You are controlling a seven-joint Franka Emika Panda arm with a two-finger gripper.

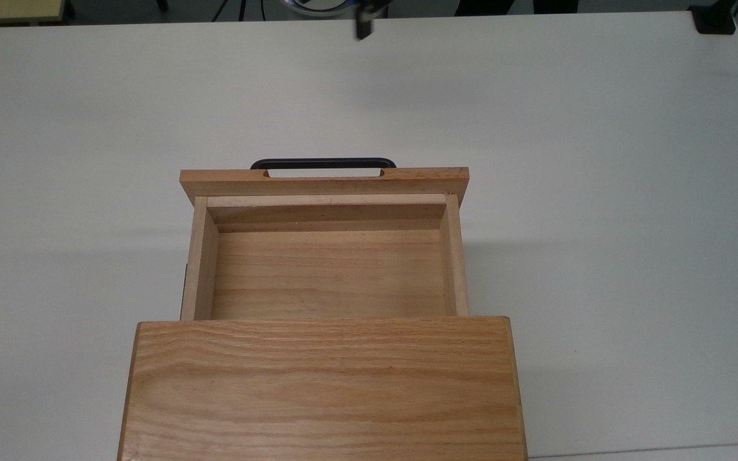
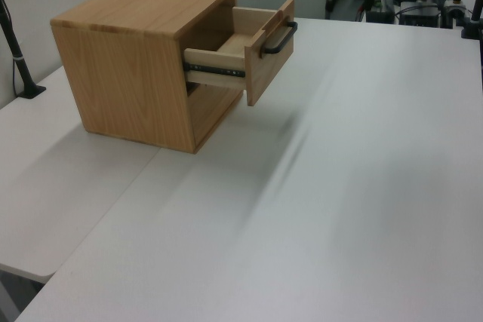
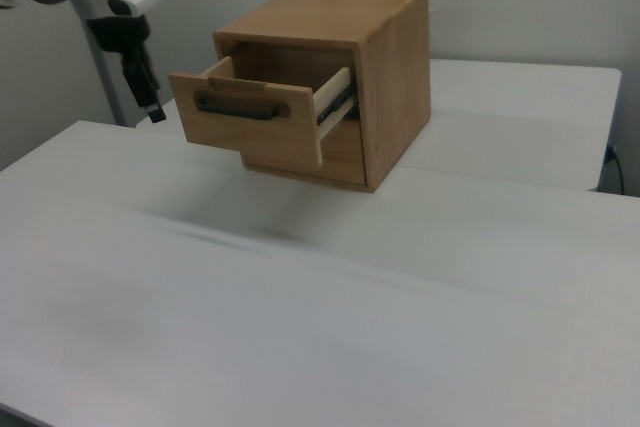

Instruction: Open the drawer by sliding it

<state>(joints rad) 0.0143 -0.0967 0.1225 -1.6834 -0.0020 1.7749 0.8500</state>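
We are seeing the drawer (image 1: 329,256) standing pulled out of the cabinet (image 1: 321,387). The gripper (image 3: 150,105) is hanging well apart from its handle (image 3: 237,107); its fingers are fully open.

I find no text, label, brand, number or sign that I can read anywhere here; the drawer (image 1: 327,272) shows bare oak grain on its floor and walls in the top view, and its front panel carries nothing printed in the right view; the cabinet (image 2: 143,58) has plain wood on its sides and top; the white table (image 1: 599,160) bears no markings; the clutter at the far edge in the left view may carry lettering, but I cannot make any out.
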